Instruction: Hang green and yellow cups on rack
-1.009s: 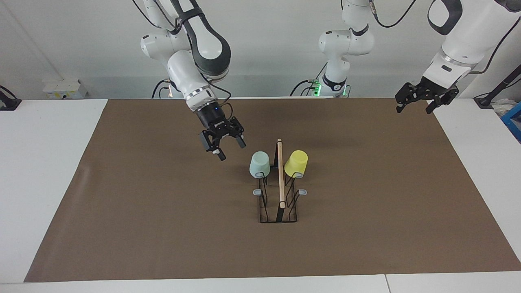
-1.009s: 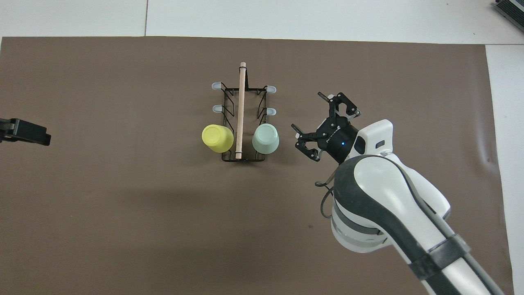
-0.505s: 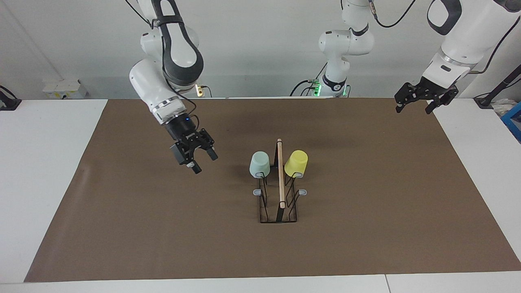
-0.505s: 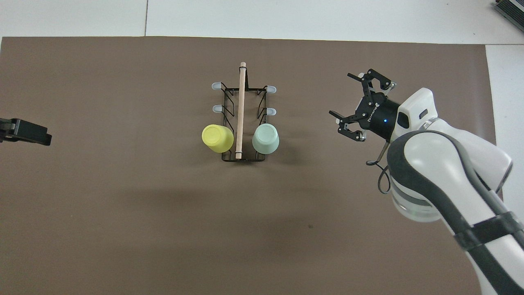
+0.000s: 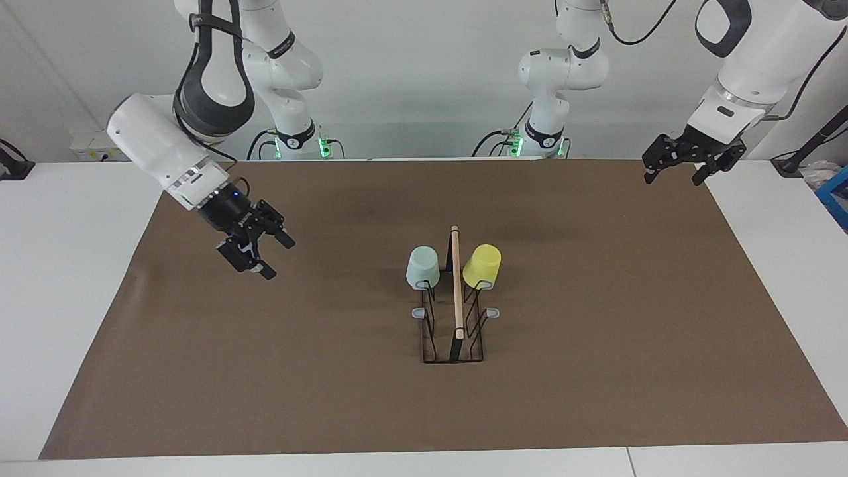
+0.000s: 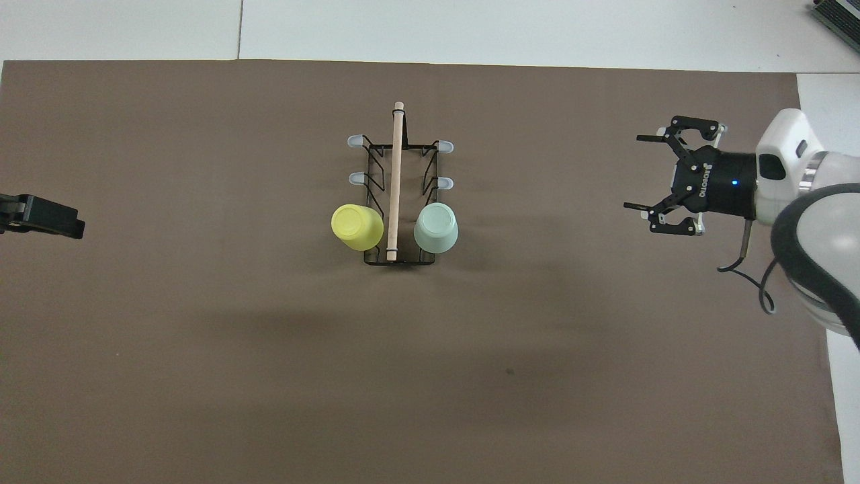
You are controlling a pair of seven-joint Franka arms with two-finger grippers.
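Observation:
The black wire rack [image 5: 456, 291] with a wooden top bar stands mid-mat, also in the overhead view [image 6: 396, 181]. The pale green cup [image 5: 422, 267] [image 6: 436, 227] and the yellow cup [image 5: 482, 265] [image 6: 357, 226] hang upside down on its two pegs nearest the robots, one on each side of the bar. My right gripper [image 5: 278, 258] [image 6: 633, 173] is open and empty, in the air over bare mat toward the right arm's end, well apart from the rack. My left gripper [image 5: 672, 179] [image 6: 74, 227] waits open and empty over the mat's edge at the left arm's end.
The rack's other grey-tipped pegs [image 6: 355, 178] [image 6: 444, 183] are bare. A brown mat [image 5: 596, 344] covers the white table [image 5: 66, 265]. My left arm's own base [image 5: 548, 136] stands between my two arms. A blue box [image 5: 836, 195] sits at the left arm's end.
My right gripper has swung away from beside the green cup toward the right arm's end of the table, staying open and empty. The left arm, cups and rack have not moved.

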